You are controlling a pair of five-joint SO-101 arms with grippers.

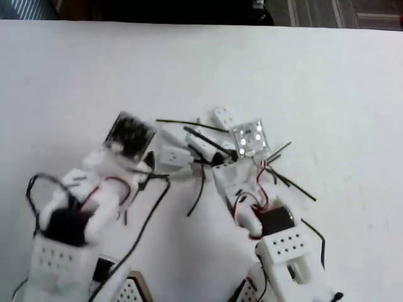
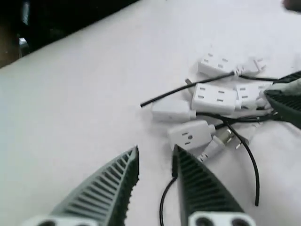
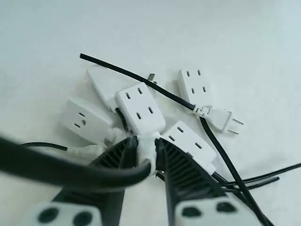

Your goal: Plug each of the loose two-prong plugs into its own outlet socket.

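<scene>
Several white outlet blocks lie bunched mid-table with black cords. My right gripper point(image 3: 146, 141) is shut on a white plug point(image 3: 147, 149) wedged between a two-socket block point(image 3: 140, 108) and a longer block point(image 3: 190, 140). Another loose plug point(image 3: 222, 118) with bare prongs lies beside a third block point(image 3: 193, 87). A single-socket block point(image 3: 83, 120) sits at the bunch's edge. My left gripper point(image 2: 155, 153) hovers open just short of that single-socket block point(image 2: 190, 134), with nothing between its fingers. In the high view the bunch point(image 1: 189, 148) lies between both arms.
Black cords point(image 1: 286, 179) trail from the bunch toward the right arm, and one point(image 1: 145, 223) runs along the left arm. The white table point(image 1: 201, 69) stretches far behind the bunch. Its far edge point(image 1: 189, 22) meets a dark background.
</scene>
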